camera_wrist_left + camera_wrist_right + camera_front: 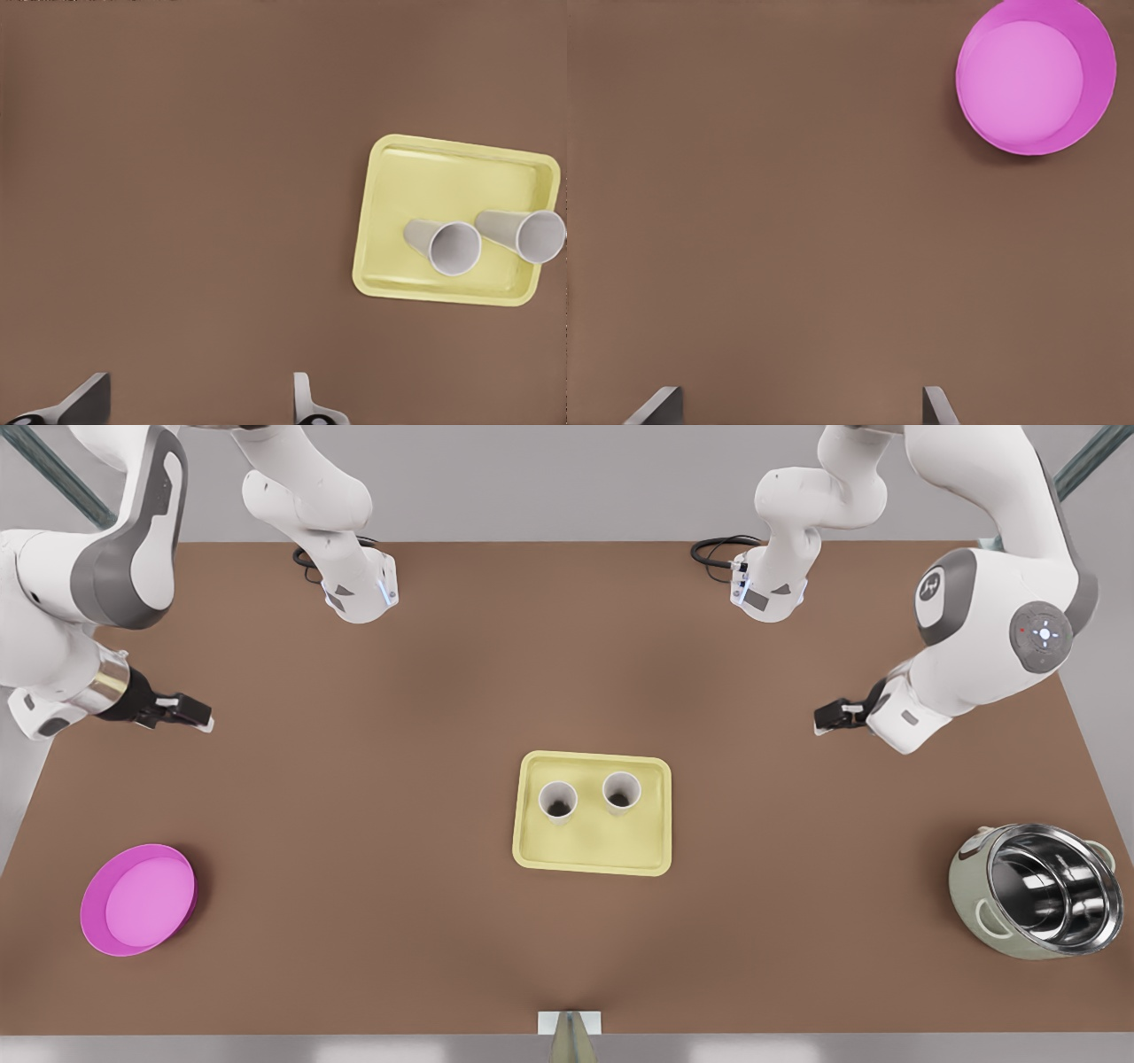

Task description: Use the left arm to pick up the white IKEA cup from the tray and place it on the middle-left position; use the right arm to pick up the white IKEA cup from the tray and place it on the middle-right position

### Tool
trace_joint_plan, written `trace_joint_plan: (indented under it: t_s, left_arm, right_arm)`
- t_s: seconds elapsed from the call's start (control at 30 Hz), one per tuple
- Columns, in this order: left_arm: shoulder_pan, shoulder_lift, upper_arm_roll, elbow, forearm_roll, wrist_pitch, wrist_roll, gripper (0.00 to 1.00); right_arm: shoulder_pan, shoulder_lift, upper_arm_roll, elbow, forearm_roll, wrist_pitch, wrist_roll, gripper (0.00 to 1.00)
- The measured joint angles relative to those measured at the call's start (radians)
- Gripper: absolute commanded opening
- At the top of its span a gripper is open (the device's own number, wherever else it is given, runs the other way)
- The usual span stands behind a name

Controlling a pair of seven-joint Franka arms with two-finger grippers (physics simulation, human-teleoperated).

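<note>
Pale yellow tray (592, 852) at frame centre holds two upright white cups, the nearer-left cup (558, 802) beside the nearer-right cup (621, 791). Left gripper (828, 717), middle right, and right gripper (190, 713), middle left, both gape wide above the table (354, 824).

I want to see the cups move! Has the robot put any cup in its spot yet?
Nothing done: both white cups stand in the tray. Left gripper and right gripper hover open, away from it. Both pick-ups and placings remain.

Two white cups (558, 802) (621, 792) stand upright side by side on the pale yellow tray (592, 852).
</note>
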Motion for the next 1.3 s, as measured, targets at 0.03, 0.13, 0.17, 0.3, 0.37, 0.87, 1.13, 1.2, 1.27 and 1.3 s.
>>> trace_joint_plan:
  t_s: [0.03,0.13,0.17,0.3,0.37,0.87,1.13,1.2,1.27,1.3]
  left_arm:
    - [0.014,0.003,-0.008,0.005,-0.004,0.008,-0.006,1.00]
    - [0.024,0.047,-0.010,0.054,-0.030,0.031,-0.023,1.00]
    - [0.025,0.062,-0.012,0.062,-0.031,0.037,-0.028,1.00]
    - [0.001,0.091,-0.017,0.059,-0.005,0.056,-0.028,1.00]
    - [-0.002,0.114,-0.018,0.058,0.016,0.066,-0.022,1.00]
    - [-0.017,0.131,-0.019,0.058,0.103,0.142,0.007,1.00]
    - [-0.016,0.131,-0.018,0.058,0.105,0.150,0.015,1.00]
    - [-0.014,0.131,-0.017,0.058,0.105,0.151,0.017,1.00]
    - [-0.009,0.131,-0.016,0.058,0.105,0.152,0.018,1.00]
    - [-0.009,0.131,-0.016,0.058,0.105,0.152,0.019,1.00]
  right_arm:
    - [0.019,0.001,0.000,0.000,0.000,0.014,-0.001,1.00]
    - [0.062,0.001,0.002,0.001,0.000,0.044,-0.004,1.00]
    - [0.067,0.012,0.005,0.001,0.000,0.052,-0.004,1.00]
    - [0.154,0.117,0.009,0.010,-0.002,0.089,-0.004,1.00]
    - [0.266,0.176,0.009,0.017,-0.002,0.120,0.004,1.00]
    - [0.691,0.671,0.030,0.334,0.003,0.459,0.322,1.00]
    - [0.745,0.754,0.041,0.324,0.006,0.532,0.468,1.00]
    - [0.744,0.765,0.041,0.313,0.006,0.540,0.494,1.00]
    - [0.743,0.767,0.041,0.297,0.006,0.545,0.517,1.00]
    - [0.742,0.767,0.041,0.288,0.006,0.547,0.528,1.00]
